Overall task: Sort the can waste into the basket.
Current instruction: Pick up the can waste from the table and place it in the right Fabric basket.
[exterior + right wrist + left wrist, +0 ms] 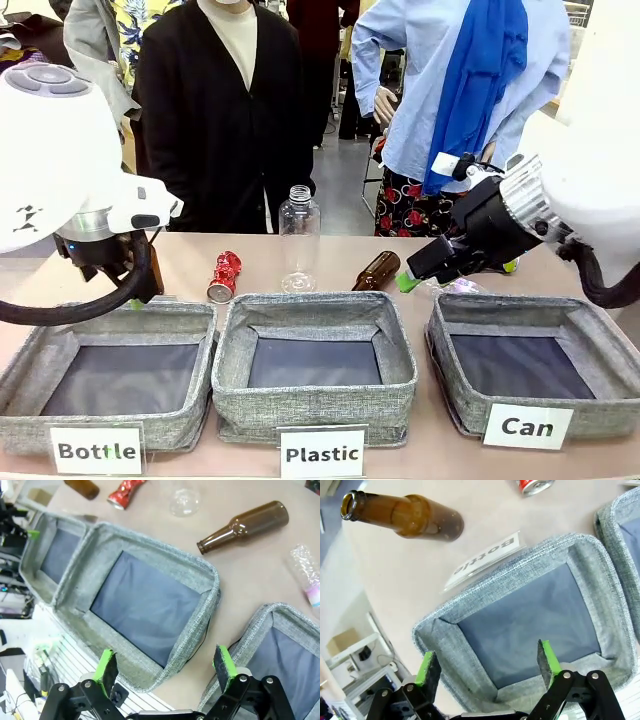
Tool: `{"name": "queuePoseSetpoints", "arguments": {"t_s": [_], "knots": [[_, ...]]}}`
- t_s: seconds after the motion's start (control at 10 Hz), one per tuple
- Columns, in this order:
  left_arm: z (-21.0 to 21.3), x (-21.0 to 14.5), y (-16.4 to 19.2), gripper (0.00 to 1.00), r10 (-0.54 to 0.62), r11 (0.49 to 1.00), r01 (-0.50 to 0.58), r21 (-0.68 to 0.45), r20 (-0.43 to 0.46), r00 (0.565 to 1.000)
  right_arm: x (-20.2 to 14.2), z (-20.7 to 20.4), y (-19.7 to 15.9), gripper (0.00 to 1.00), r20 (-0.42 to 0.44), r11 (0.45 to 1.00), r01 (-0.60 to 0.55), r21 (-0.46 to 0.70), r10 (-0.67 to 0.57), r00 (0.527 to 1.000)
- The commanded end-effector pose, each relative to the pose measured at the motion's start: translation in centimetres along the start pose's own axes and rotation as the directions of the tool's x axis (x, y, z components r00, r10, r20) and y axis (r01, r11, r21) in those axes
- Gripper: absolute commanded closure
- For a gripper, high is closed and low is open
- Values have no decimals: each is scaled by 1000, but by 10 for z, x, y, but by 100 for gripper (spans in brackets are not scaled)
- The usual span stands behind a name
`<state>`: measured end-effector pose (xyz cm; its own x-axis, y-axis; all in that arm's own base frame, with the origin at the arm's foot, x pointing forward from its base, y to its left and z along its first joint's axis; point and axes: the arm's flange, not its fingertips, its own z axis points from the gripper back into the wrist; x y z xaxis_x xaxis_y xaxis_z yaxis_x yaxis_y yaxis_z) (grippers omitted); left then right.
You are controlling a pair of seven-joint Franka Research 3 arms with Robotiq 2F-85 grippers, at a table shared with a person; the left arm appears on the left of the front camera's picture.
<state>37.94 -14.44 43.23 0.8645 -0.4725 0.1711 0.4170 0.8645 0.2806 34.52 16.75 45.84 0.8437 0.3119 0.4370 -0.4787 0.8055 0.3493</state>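
Note:
The shiny red dented can (223, 276) lies on the table behind the left and middle bins, and shows at the top of both wrist views (535, 485) (125, 491). The dark blue-black can is mostly hidden behind my right gripper. The grey "Can" basket (530, 308) stands at front right, with only its dark lining inside; its corner (260, 625) is in the right wrist view. My right gripper (166, 664) is open, hanging behind the "Can" basket near a brown bottle (377, 270). My left gripper (487, 667) is open over the "Bottle" bin (470, 610), holding nothing.
The "Plastic" bin (315, 308) stands in the middle and the "Bottle" bin (110, 318) at left. A clear plastic bottle (299, 240) stands upright behind them. A second brown bottle (405, 517) stands beyond the "Bottle" bin. Crumpled clear plastic (307, 577) lies behind the "Can" basket. A person stands at the far side.

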Motion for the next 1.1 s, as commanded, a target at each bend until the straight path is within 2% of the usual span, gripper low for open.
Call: {"name": "queuePoseSetpoints", "arguments": {"t_s": [0.0, 0.2, 0.3, 0.4, 0.5, 0.6, 0.7, 0.8, 0.9, 1.0], "knots": [[0, -2, 4, 0, -20, 1000, 20, 11, 12, 1000, 5, 0, -8, 0, 30, 1000, -15, 17, 14, 999], [0, -2, 4, 0, -20, 1000, 20, 11, 12, 1000, 5, 0, -8, 0, 30, 1000, -15, 17, 14, 999], [0, -2, 4, 0, -20, 1000, 20, 11, 12, 1000, 1, 2, -3, 0, 5, 1000, 4, -2, -4, 1000], [1, 0, 0, 0, -1, 1000, 1, 1, 3, 1000, 2, 20, -2, 0, -58, 998, -24, 54, 27, 998], [37, -9, 0, 0, -137, 945, 164, -283, 114, 984, -1, 43, -2, 0, -122, 983, 13, 185, 9, 992], [59, -21, 8, 0, -211, 799, 290, -527, 205, 956, -8, 64, -8, 0, -203, 980, 84, 181, -47, 978], [75, -32, 21, 0, -252, 636, 368, -678, 268, 930, -12, 82, -16, 0, -223, 968, 138, 208, -90, 971], [83, -45, 36, 0, -207, 530, 358, -769, 292, 934, -20, 102, -31, 0, -233, 949, 201, 242, -144, 962], [92, -65, 62, 0, -117, 468, 297, -832, 274, 954, -33, 128, -53, 0, -224, 903, 238, 359, -164, 961], [100, -90, 90, 0, -11, 447, 145, -883, 157, 988, -50, 148, -81, 0, -187, 863, 289, 415, -230, 955]]}}
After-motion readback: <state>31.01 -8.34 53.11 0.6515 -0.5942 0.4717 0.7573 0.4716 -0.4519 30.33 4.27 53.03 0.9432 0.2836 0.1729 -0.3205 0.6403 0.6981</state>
